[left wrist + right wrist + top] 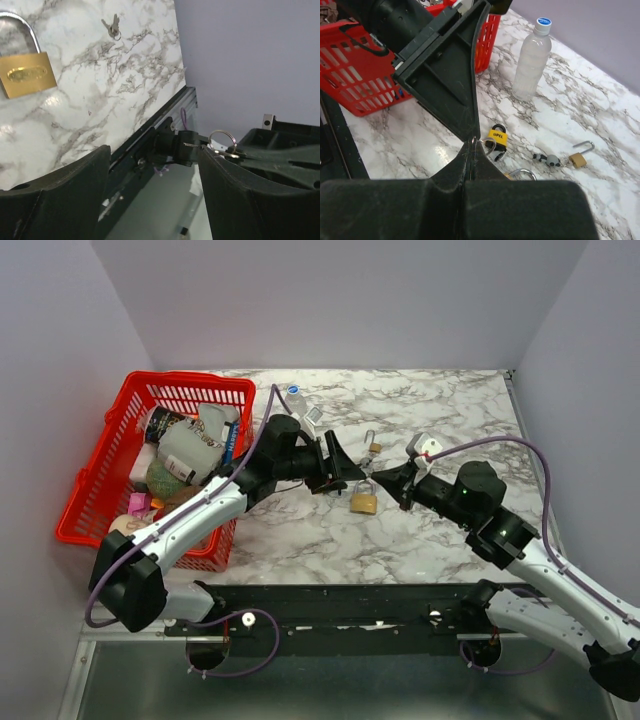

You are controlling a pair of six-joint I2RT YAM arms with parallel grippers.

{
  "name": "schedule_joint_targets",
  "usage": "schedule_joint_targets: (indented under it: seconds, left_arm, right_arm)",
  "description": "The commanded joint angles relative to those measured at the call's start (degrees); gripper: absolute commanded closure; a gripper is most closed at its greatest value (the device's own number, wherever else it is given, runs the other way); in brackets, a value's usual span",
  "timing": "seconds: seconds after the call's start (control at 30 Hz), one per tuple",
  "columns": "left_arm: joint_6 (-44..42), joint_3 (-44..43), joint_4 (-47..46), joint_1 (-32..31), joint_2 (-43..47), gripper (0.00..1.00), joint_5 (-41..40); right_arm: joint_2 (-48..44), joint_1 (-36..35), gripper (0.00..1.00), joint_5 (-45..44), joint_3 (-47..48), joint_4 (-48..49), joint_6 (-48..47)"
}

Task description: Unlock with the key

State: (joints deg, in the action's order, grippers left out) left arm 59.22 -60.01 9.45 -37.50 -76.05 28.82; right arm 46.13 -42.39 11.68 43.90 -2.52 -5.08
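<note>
Padlock of rectangular brass with a steel shackle (363, 504) lies flat on the grey-veined white marble tabletop (460, 420), just below the gap between my two grippers. My left gripper (343, 462) hangs beside it with its black fingers spread wide, gripping nothing. My right gripper (386, 478) faces it almost tip to tip, pinched fully closed on the small silver key with its split ring (225, 153). From the left wrist I see that ring close to one of the left gripper's fingers. Through the right wrist camera I make out a yellow-and-black padlock (496, 137), a smaller brass padlock with its shackle open (579, 159), and a clear plastic bottle with a blue cap (532, 57) farther back. A red plastic basket (90, 510), full of clutter, sits at the table's left edge.
</note>
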Motion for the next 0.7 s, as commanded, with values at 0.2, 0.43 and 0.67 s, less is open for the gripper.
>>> schedule_joint_targets:
  seconds: [0.2,0.43,0.67]
  left_arm:
    - [23.12,8.22,-9.18,0.14,3.09,0.21,-0.51]
    - [35.43,13.51,-13.41,0.05,6.00,0.21,-5.17]
    - [42.73,15.62,-12.44,0.06,8.11,0.20,-10.27]
  right_arm:
    - [1.86,-0.50,0.99,4.14,-0.04,3.84,-2.21]
    - [4.14,-0.76,0.99,5.28,1.19,2.61,-2.65]
    - [4.94,-0.94,0.99,6.42,-0.13,3.40,-1.77]
